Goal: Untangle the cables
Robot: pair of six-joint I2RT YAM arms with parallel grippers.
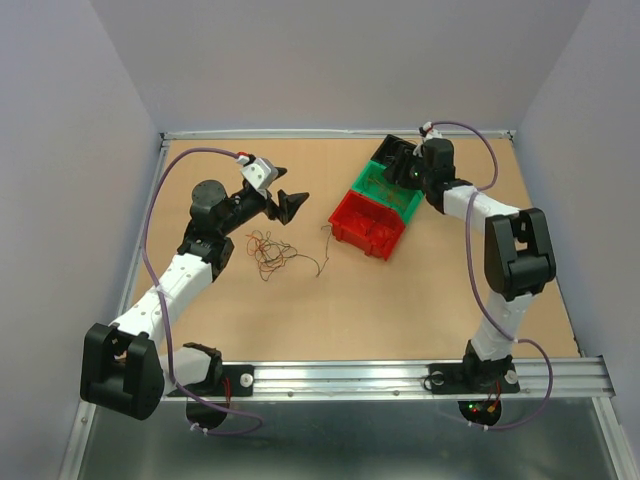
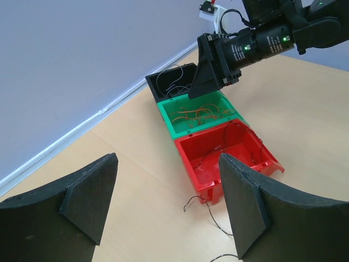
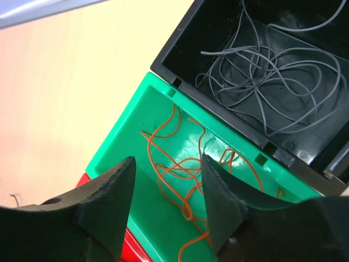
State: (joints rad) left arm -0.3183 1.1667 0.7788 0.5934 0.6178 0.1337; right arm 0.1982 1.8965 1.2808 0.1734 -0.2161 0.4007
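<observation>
A loose tangle of orange-brown, dark and greenish cables (image 1: 270,252) lies on the table left of centre. My left gripper (image 1: 285,203) (image 2: 169,202) hangs open just beyond that tangle, with nothing between its fingers. One dark cable end (image 2: 210,210) curls on the table in front of the red bin. My right gripper (image 1: 400,167) (image 3: 166,188) stands open above the green bin, holding nothing. Orange cables (image 3: 180,169) lie in the green bin beneath it. Grey cables (image 3: 272,82) fill the black bin, and thin dark cables (image 2: 218,150) lie in the red bin.
Three bins stand in a diagonal row at the back right: red bin (image 1: 368,225), green bin (image 1: 388,188) and black bin (image 1: 392,150). A grey wall runs along the table's far edge. The arms' purple leads loop above both sides.
</observation>
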